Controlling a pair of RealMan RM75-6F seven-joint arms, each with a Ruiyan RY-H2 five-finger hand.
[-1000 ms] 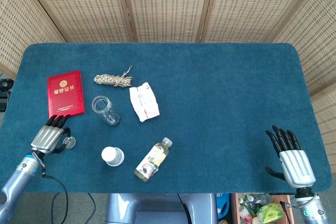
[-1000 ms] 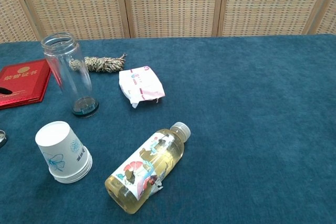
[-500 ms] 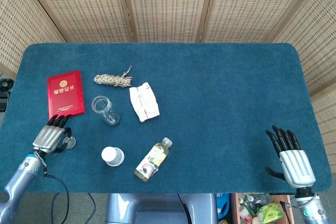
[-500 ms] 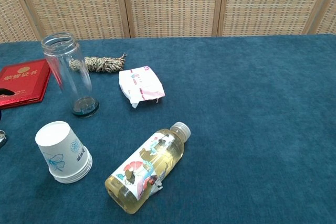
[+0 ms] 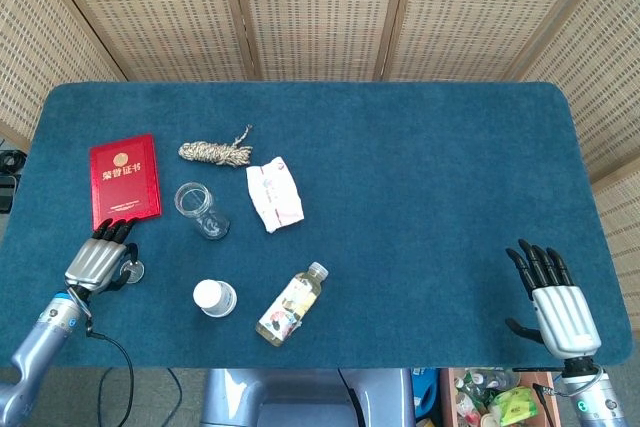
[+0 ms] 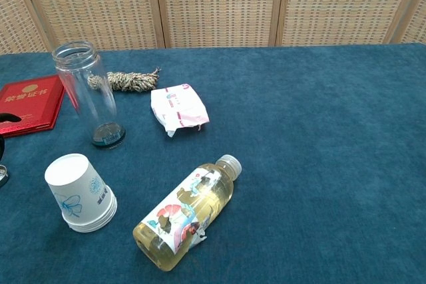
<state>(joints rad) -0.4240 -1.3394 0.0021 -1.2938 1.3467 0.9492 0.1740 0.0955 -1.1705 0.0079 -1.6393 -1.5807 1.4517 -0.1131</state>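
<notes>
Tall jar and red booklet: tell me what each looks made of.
Jar: clear glass or hard plastic, glossy; the table shows through its wall. Booklet: stiff red cover, probably leatherette or coated card, with gold stamped print.

Left hand [image 5: 97,263] rests palm-down with fingers curled; right hand [image 5: 556,309] fingers spread

On the blue table [image 6: 333,164], a clear jar [image 6: 86,94] stands upright near the left edge, with a red booklet [image 6: 26,104] beside it at that edge. Behind the jar lies a rope bundle [image 6: 130,81]. A white packet [image 6: 176,110] lies right of the jar. Toward the front edge sit upturned paper cups [image 6: 78,193] and a bottle [image 6: 190,214] on its side.
</notes>
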